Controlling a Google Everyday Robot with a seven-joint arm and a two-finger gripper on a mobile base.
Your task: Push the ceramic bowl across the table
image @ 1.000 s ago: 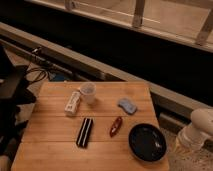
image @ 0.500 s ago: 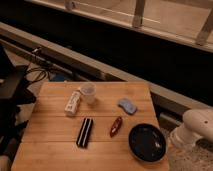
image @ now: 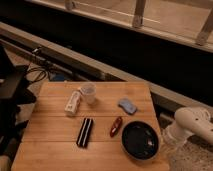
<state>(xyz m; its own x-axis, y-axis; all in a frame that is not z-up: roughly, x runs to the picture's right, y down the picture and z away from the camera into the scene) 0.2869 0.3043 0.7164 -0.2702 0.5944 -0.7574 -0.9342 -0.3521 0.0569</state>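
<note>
The bowl [image: 141, 141], wide, shallow, glossy black with pale flecks inside, sits at the near right corner of the table [image: 50, 145], a red thing [image: 116, 126] and a black bar [image: 85, 132] to its left. Just off the table's right edge beside it, the white arm [image: 196, 124] ends in the gripper [image: 171, 135]; open or closed, I cannot tell. Farther back lie a blue pad [image: 127, 105], a cup [image: 88, 93] and a packet [image: 73, 102], its print unreadable.
</note>
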